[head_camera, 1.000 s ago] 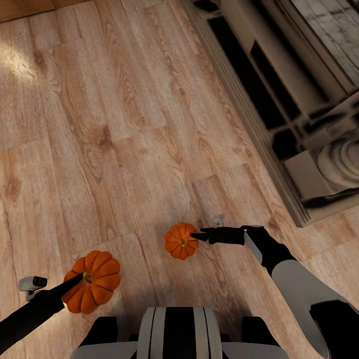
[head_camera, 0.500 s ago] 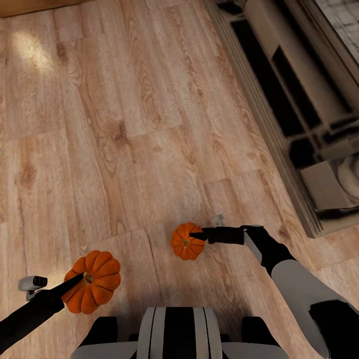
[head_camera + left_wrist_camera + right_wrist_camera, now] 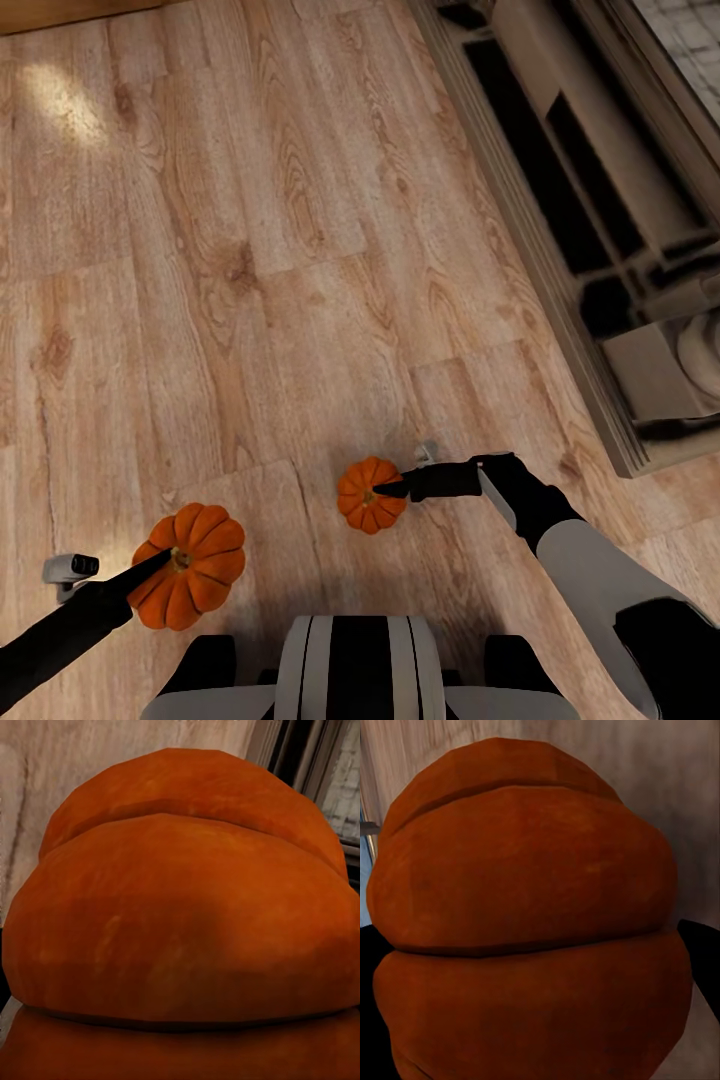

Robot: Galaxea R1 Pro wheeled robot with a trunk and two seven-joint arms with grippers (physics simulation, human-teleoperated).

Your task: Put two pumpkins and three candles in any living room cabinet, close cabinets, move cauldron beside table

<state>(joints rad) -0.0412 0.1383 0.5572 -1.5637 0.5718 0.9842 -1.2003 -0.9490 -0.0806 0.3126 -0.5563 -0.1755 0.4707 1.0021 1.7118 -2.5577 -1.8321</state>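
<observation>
Two orange ribbed pumpkins are held over the wood floor in the head view. The larger-looking pumpkin (image 3: 192, 566) is at the lower left, with my left gripper (image 3: 160, 566) shut on its stem end. The other pumpkin (image 3: 369, 495) hangs near the centre, my right gripper (image 3: 386, 490) shut on it from the right. Seen close up, one pumpkin (image 3: 180, 922) fills the left wrist view. In the right wrist view a pumpkin (image 3: 525, 922) sits between dark fingertips (image 3: 702, 960). The candles, cabinet, cauldron and table are out of view.
A pale stone fireplace surround (image 3: 600, 250) with dark openings runs along the right side, its stepped base edge slanting down to the lower right. Wood plank floor (image 3: 230, 250) spreads ahead and to the left. My trunk (image 3: 360, 670) is at the bottom.
The whole view has shifted, so the camera moved. My right gripper and its pumpkin have drifted slightly left and lower in the picture. The left pumpkin stays gripped.
</observation>
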